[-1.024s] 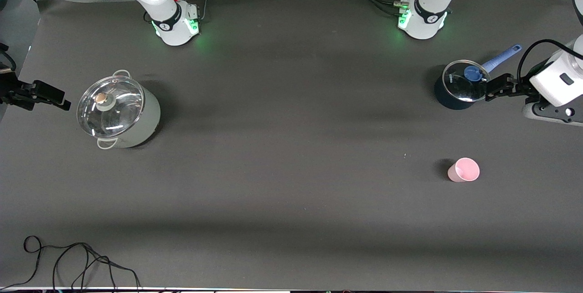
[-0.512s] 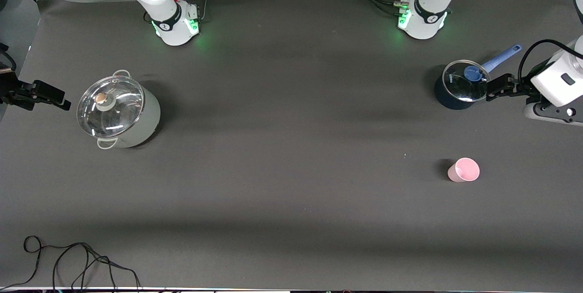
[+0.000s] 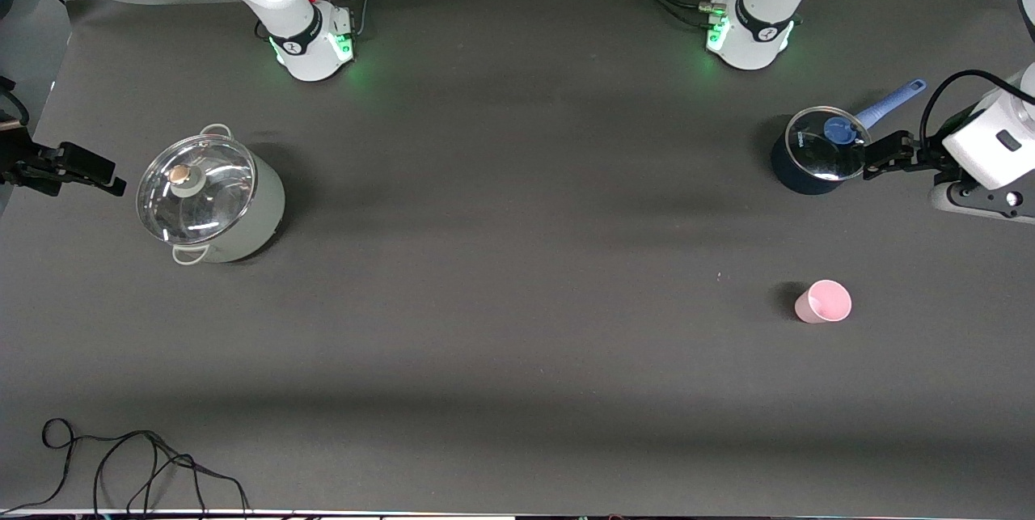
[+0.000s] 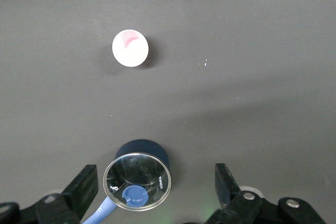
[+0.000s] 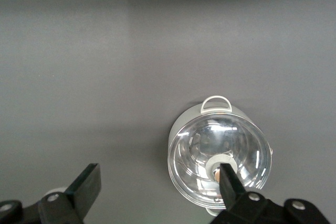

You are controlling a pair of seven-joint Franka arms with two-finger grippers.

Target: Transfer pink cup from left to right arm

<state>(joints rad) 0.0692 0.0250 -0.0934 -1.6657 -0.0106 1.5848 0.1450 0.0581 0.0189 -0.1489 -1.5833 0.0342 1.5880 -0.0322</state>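
Note:
The pink cup [image 3: 823,302] stands upright on the dark table toward the left arm's end, with nothing touching it. The left wrist view looks down into its round mouth [image 4: 130,48]. My left gripper [image 3: 877,156] hangs open beside the small blue saucepan, well apart from the cup, which lies nearer the front camera. In the left wrist view its gripper [image 4: 155,176] frames the saucepan lid with nothing held. My right gripper [image 3: 93,171] waits open at the right arm's end beside the white pot, and its wrist view shows that gripper [image 5: 160,176] empty.
A dark blue saucepan [image 3: 815,154] with a glass lid and a light blue handle sits close to the left gripper. A white two-handled pot [image 3: 212,198] with a glass lid stands toward the right arm's end. A black cable [image 3: 137,463] lies by the table's front edge.

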